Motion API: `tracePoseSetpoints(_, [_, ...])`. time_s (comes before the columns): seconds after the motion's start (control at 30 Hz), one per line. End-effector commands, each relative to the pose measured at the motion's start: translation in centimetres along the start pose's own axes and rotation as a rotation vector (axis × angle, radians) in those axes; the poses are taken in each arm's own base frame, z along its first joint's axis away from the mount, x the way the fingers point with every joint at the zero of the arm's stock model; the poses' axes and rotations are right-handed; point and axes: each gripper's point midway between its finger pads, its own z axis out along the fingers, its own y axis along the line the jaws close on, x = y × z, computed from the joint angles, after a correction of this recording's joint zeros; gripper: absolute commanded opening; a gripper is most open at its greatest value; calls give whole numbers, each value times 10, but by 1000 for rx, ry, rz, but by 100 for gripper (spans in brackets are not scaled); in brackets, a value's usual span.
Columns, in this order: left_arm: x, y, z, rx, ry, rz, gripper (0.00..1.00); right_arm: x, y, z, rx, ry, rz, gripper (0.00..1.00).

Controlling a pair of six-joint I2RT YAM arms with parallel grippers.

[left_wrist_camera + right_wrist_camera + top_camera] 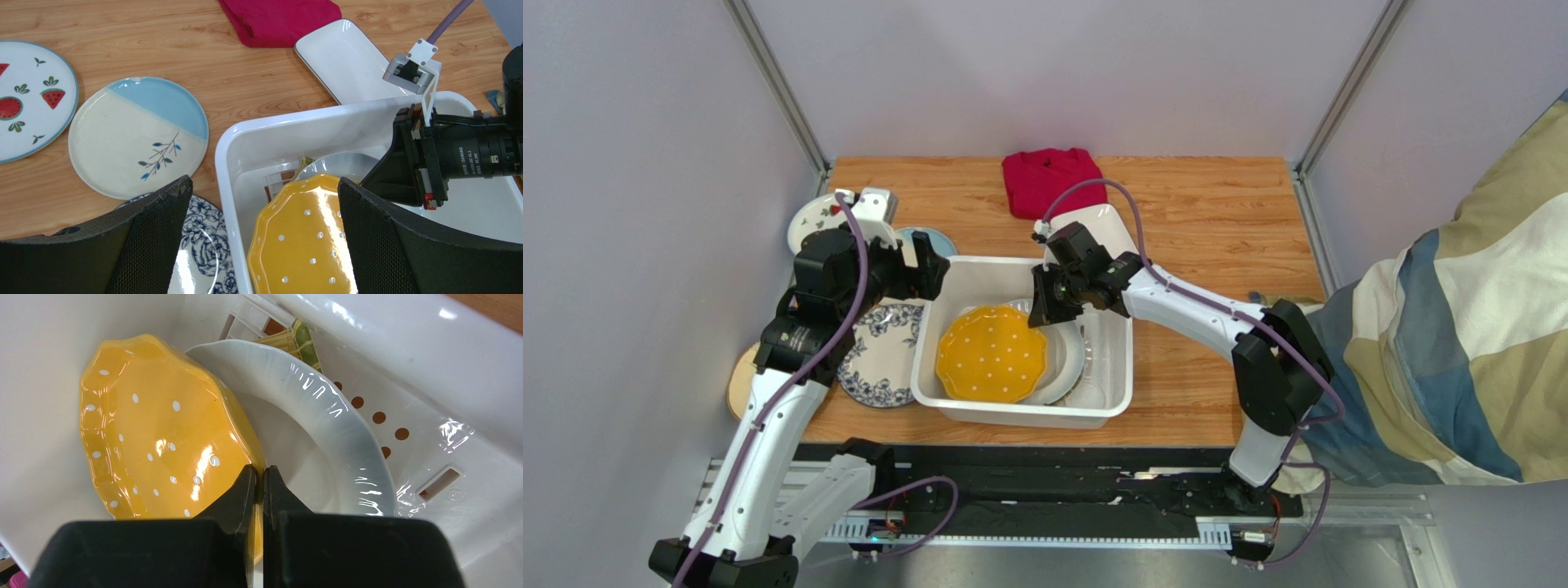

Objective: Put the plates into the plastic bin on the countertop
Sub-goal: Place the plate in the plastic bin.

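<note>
Your right end effector point(259, 478) is closed on the rim of the yellow plate point(159, 429), which leans inside the bin point(1112, 398) over a white plate point(331, 429). Lower it until it rests, then open and lift straight up, because the bin's far wall is near. Your left end effector point(261, 184) is wide open and empty over the bin's left rim, so I think you should keep the arms apart. More plates lie on the counter point(1210, 221) at the left.

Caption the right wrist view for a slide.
Right gripper pinches the yellow scalloped plate by its rim inside the plastic bin, overlapping a white plate.
</note>
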Motion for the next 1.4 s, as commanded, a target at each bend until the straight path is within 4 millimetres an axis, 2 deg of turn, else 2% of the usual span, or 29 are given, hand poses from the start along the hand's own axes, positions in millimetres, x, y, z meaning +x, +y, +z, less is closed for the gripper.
tracePoseSetpoints(0.0, [-6, -2, 1, 10, -21, 15, 93, -20, 44, -3, -144, -60, -32, 0])
tracePoseSetpoints(0.13, [-5, -2, 1, 9, -19, 13, 93, -16, 45, -1, -148, -46, -47, 2])
tracePoseSetpoints(0.27, [-4, -2, 2, 9, -15, 13, 93, -18, 47, -6, -140, -63, -64, 18])
tracePoseSetpoints(0.47, [-5, -2, 1, 9, -18, 13, 93, -15, 37, -12, -74, -70, -63, 24])
tracePoseSetpoints(0.6, [-6, -2, 0, 11, -22, 14, 93, -12, 36, -15, -71, -73, -62, 29])
tracePoseSetpoints(0.77, [-5, -3, 1, 12, -19, 12, 93, -17, 48, -24, -108, -115, -100, 44])
tracePoseSetpoints(0.97, [-5, -3, 0, 16, -21, 12, 93, -18, 47, -27, -94, -125, -107, 56])
tracePoseSetpoints(1.37, [-6, -4, -1, 19, -25, 13, 93, -12, 21, -21, 43, -109, -104, 63])
